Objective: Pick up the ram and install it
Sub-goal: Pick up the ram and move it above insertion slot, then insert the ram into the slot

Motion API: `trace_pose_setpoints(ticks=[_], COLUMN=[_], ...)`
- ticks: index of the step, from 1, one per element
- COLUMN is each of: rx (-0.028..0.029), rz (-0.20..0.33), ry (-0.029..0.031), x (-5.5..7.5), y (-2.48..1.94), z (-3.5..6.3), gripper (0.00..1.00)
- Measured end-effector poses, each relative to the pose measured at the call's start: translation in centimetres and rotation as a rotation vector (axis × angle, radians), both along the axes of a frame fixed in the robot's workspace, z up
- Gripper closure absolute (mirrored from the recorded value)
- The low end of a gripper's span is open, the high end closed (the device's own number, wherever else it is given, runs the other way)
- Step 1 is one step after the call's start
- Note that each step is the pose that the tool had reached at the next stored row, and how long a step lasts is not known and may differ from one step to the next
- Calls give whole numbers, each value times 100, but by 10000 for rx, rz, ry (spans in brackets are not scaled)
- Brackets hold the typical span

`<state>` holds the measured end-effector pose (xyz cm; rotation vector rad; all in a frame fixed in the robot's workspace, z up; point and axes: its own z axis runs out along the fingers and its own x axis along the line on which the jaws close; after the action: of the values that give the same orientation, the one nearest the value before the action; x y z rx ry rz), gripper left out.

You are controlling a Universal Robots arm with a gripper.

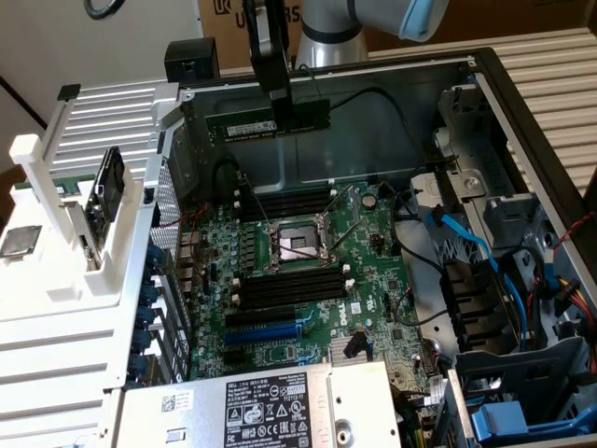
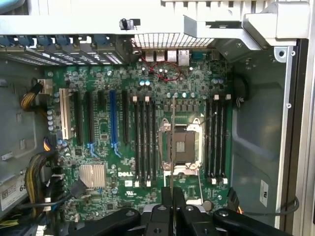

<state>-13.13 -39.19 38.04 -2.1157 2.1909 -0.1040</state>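
The ram point(image 1: 238, 126) is a long dark-green stick with a pale label. It hangs level and edge-down above the open computer case, over the far side of the motherboard point(image 1: 373, 280). My gripper point(image 1: 283, 114) is shut on it near its middle. In the wrist view the ram point(image 2: 173, 147) shows edge-on as a thin line running out from my gripper point(image 2: 172, 202) over the processor socket point(image 2: 183, 145). Empty black memory slots lie on both sides of the socket point(image 1: 297, 245): one bank point(image 1: 284, 201) at the far side, another point(image 1: 289, 285) nearer.
A white rack point(image 1: 84, 280) stands at the exterior view's left, holding a silver chip point(image 1: 20, 241) and an upright black drive point(image 1: 104, 187). A power supply point(image 1: 270, 406) sits in front. Blue cables point(image 1: 466, 243) and drive bays fill the case's right. Metal case walls point(image 1: 373, 121) ring the board.
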Motion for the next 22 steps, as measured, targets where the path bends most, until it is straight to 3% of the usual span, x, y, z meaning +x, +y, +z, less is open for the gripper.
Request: trace_pose_setpoints(ticks=[4, 6, 7, 8, 22], rx=[78, 135, 207, 220, 222], rz=[1, 0, 1, 0, -1], ry=[0, 0, 0, 1, 12], x=[27, 46, 65, 65, 65], y=[-34, -53, -70, -71, -71], z=[-74, -127, -175, -176, -179], gripper=[87, 87, 87, 87, 87])
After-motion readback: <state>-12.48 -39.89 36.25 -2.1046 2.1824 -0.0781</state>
